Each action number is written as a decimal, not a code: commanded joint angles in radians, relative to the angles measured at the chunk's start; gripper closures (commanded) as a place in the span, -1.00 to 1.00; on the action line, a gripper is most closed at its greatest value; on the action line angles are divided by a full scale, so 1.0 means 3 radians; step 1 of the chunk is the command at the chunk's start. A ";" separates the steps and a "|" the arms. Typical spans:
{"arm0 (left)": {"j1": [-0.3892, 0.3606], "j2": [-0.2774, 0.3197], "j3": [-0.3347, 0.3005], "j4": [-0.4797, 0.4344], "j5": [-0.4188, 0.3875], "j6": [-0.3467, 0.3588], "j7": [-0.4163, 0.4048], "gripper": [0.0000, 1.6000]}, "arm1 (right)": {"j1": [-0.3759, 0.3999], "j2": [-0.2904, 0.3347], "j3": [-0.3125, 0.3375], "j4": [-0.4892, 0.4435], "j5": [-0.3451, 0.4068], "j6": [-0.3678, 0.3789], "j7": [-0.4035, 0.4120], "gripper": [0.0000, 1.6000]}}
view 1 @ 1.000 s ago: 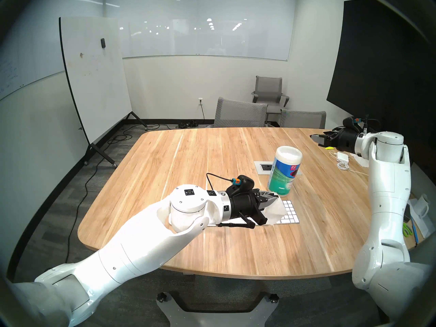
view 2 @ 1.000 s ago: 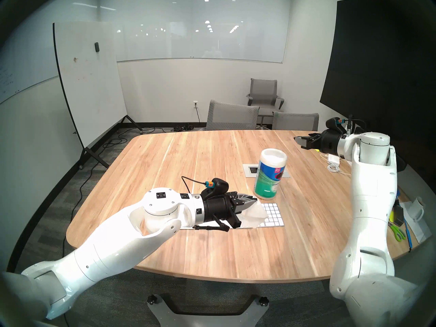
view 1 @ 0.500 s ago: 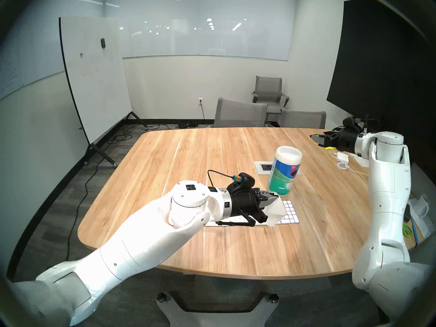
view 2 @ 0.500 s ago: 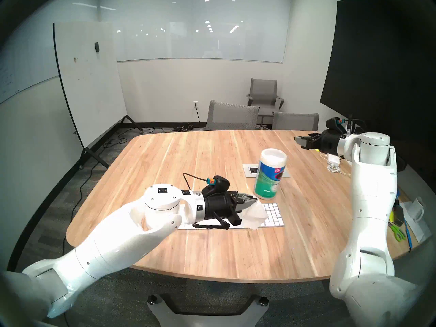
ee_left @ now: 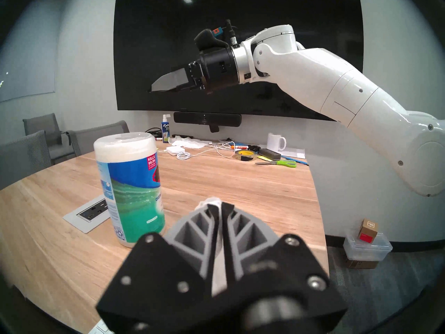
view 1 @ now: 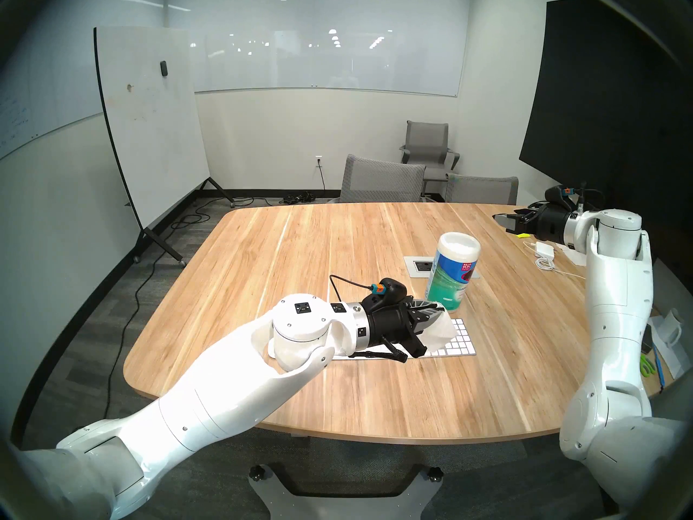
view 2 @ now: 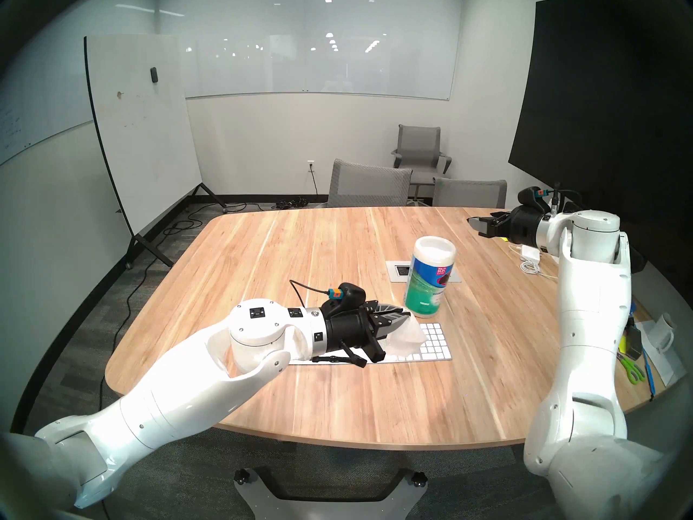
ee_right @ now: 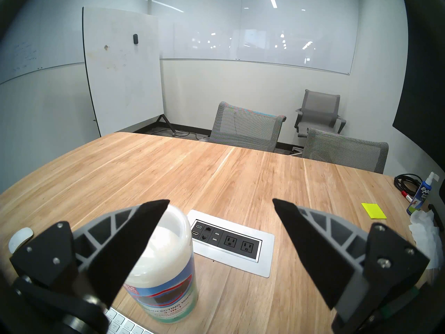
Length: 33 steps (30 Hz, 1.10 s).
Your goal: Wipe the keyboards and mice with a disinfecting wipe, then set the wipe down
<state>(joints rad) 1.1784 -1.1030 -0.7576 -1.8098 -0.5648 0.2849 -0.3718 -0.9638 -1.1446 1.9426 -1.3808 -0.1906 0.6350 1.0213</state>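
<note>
Little is changed since a second ago: the left gripper (view 1: 437, 316) is kept over the keyboard (view 1: 459, 342), while the wipe (view 1: 438, 333) hanging from it is now swung slightly toward the number pad, its lower corner drawn in from the front edge. Both jaws are pressed together on the wipe — in the left wrist view a white strip (ee_left: 218, 266) is seen pinched between the fingers (ee_left: 192, 227). Most of the keyboard's left part is hidden under the wrist; only its right end is shown on the wooden counter (view 1: 375, 238). Just beyond the gripper, the wipes canister (view 1: 452, 277) is stood upright beside the outlet plate (ee_right: 231, 242). Well apart at the counter's right side, the right gripper (ee_right: 220, 203) is held raised with its jaws spread wide and nothing between them. At the left edge of the right wrist view the mouse (ee_right: 20, 238) is seen resting on the counter — it is hidden in the head views.
</note>
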 commanded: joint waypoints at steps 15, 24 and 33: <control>-0.0286 0.0090 -0.0333 0.0285 0.0021 0.0217 0.0073 1.00 | 0.0034 0.0008 0.0002 -0.0026 0.0004 -0.0006 0.0001 -1.00; -0.0556 -0.0178 -0.0483 0.0749 0.0003 0.0326 0.0105 1.00 | 0.0037 0.0009 0.0007 -0.0017 0.0006 -0.0010 0.0003 -1.00; -0.0842 -0.0498 -0.0535 0.1173 -0.0018 0.0470 0.0109 1.00 | 0.0044 0.0010 0.0010 -0.0018 0.0007 -0.0015 0.0006 -1.00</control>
<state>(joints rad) 1.0240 -1.1541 -0.8983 -1.5040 -0.5648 0.4120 -0.3292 -0.9681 -1.1447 1.9468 -1.3715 -0.1909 0.6340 1.0226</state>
